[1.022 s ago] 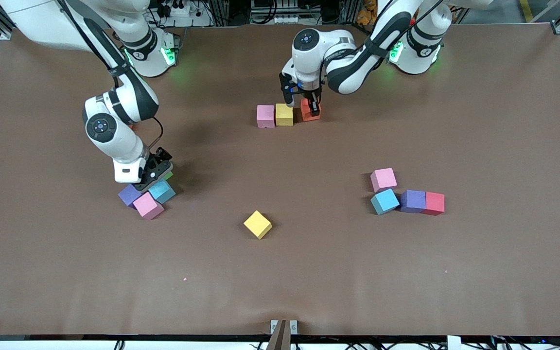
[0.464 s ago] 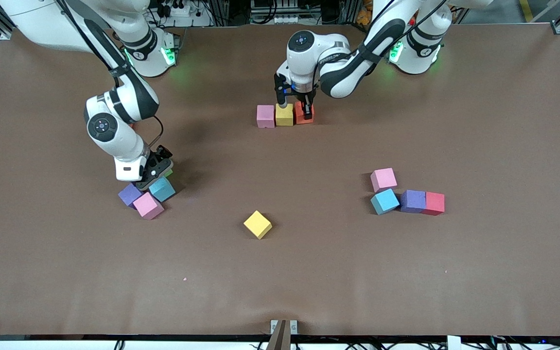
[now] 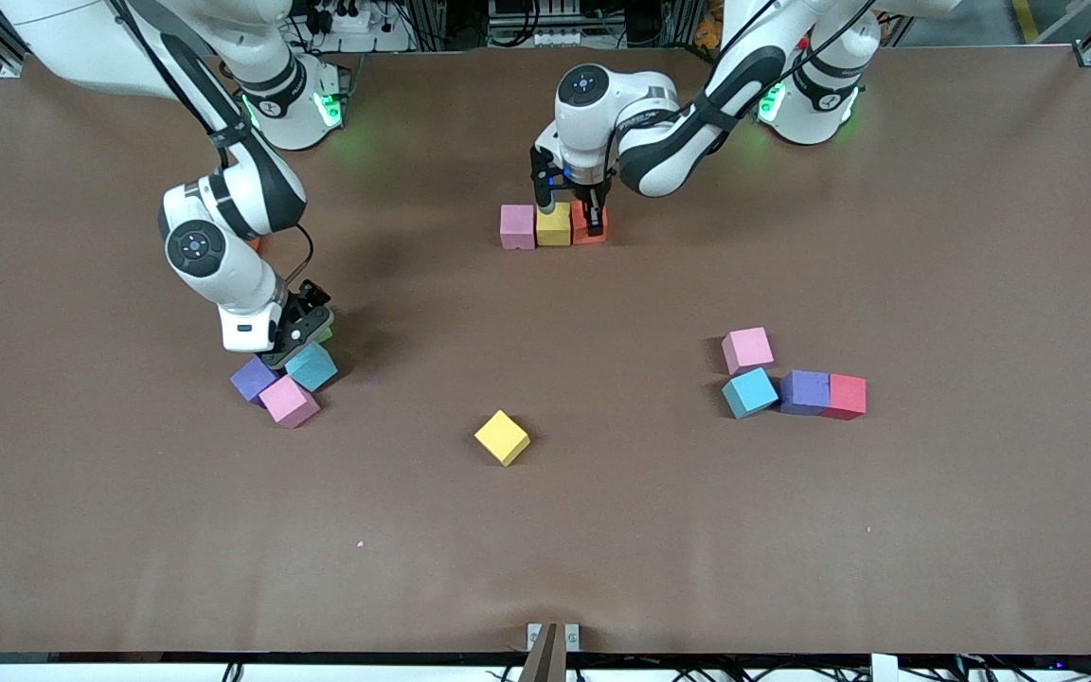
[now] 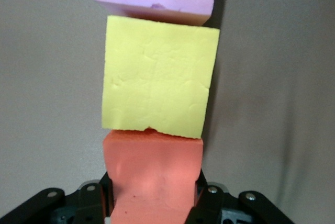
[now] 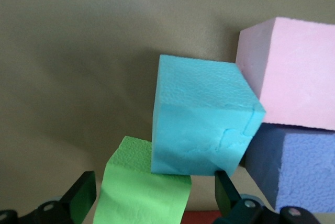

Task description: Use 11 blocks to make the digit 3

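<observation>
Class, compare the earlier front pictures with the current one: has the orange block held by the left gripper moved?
Yes. The orange block, shut in the left gripper, has slid toward the right arm's end, closing its gap to the fixed yellow block, which it now touches.

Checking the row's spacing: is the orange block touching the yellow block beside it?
Touching. The left wrist view shows the orange block, held in the left gripper, pressed edge to edge against the yellow block.

We see orange block (image 3: 589, 227), clamped in left gripper (image 3: 591, 224), now pressed against yellow block (image 3: 553, 225) in row; earlier apart. Right gripper (image 3: 295, 333) shifted slightly, still over cluster.
</observation>
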{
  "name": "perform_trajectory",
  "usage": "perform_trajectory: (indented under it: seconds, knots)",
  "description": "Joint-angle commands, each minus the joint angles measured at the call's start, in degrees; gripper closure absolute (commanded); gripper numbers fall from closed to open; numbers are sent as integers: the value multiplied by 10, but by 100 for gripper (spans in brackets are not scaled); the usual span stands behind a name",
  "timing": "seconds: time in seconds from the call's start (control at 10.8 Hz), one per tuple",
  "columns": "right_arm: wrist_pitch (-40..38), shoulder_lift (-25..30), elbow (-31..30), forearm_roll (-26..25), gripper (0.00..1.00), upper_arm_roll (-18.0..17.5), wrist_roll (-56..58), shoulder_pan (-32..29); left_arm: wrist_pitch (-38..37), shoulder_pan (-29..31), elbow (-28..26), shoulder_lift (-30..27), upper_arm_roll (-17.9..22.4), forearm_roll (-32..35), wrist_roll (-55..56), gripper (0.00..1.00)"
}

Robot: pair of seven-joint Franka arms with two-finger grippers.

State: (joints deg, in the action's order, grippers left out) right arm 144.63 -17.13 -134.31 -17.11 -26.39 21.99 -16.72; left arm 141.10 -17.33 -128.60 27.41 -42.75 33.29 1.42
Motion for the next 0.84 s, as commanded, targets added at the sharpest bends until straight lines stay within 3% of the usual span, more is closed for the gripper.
perform_trajectory:
  seconds: [0.0, 0.19, 0.46, 0.74]
  knots:
    - [-13, 18, -6, 5, 0, -12, 12, -13, 0, -15, 17, 16, 14, 20, -4, 84]
    - [-32, 23, -6, 7, 0, -12, 9, -13, -2, -14, 18, 14, 14, 20, 13, 0]
    - [-35, 18, -10, 10, 0, -9, 6, -13, -20, -5, 18, -16, 14, 19, 9, 0]
    - [-35, 11, -11, 14, 0, -9, -39, -12, -128, 1, 33, -68, -23, -13, 9, 0]
